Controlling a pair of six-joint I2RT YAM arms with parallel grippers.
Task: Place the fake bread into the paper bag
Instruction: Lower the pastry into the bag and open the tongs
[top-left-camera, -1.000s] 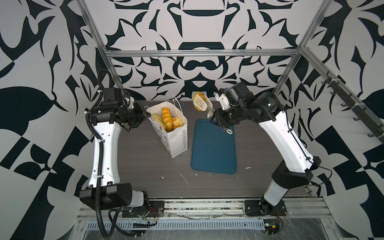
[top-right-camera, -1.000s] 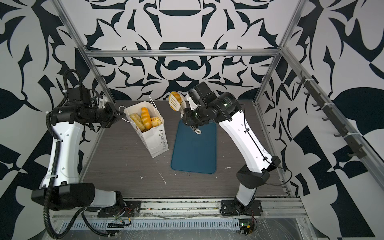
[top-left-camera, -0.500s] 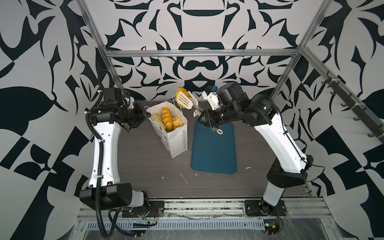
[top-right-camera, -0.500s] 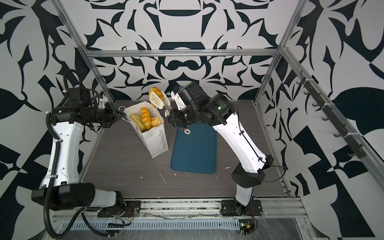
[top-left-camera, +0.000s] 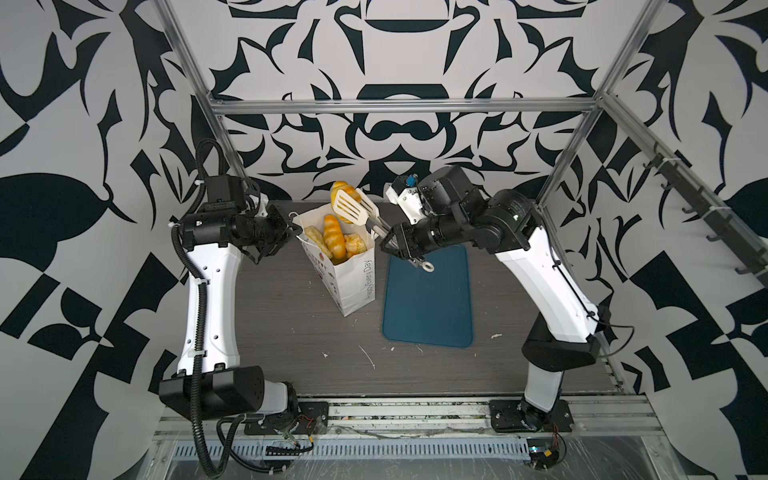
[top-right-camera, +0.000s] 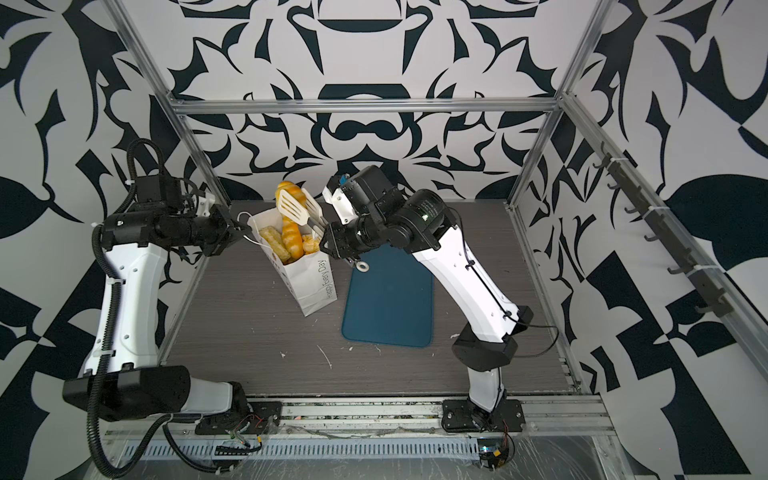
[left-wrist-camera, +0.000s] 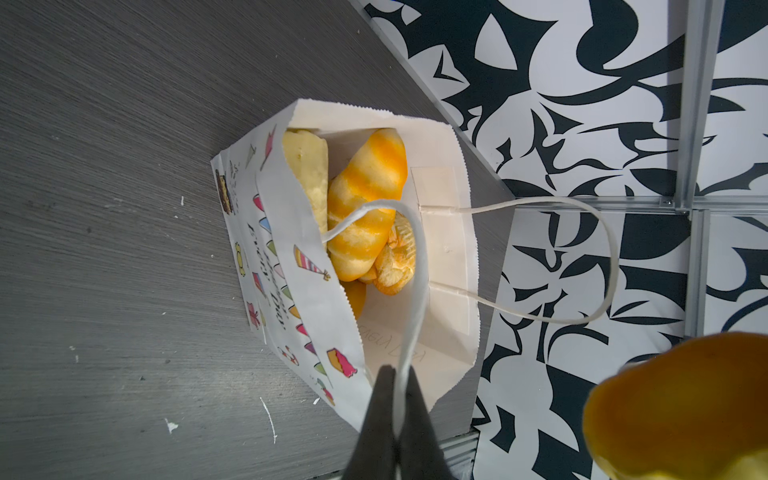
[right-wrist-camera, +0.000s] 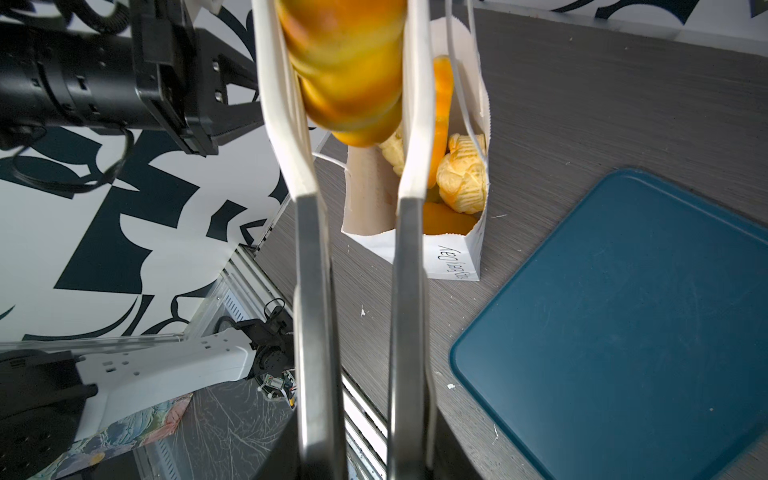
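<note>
The task looks nearly done; the teal tray (top-left-camera: 428, 299) lies bare, no loose pastry shows on the table (top-left-camera: 291, 332), and the paper bag (top-left-camera: 353, 278) at 9 o'clock of the tray holds at least four pieces of fake bread (top-left-camera: 334, 235). One piece, the held pastry (top-left-camera: 341, 189), is not yet in; judging by this, only its drop is left.

The left gripper (left-wrist-camera: 392, 399) is pinched tight on the near cord handle (left-wrist-camera: 415, 270), drawing that side of the bag's mouth toward 9 o'clock so the opening gapes. The right gripper (top-left-camera: 390, 245) is clamped round the metal arms of the tongs (top-left-camera: 353, 208); their white slotted blades are pressed onto the held pastry from both sides.

In both top views the tongs run from the gripper at 4 o'clock up to their tip at 10 o'clock, with the pastry raised at about 12 o'clock of the bag's mouth. In the right wrist view its long axis appears to follow the blades, its lower end pointing toward the opening; whether it hangs squarely over the mouth cannot be told. The bag stands upright, mouth up; the striped loaf inside lies tilted.
</note>
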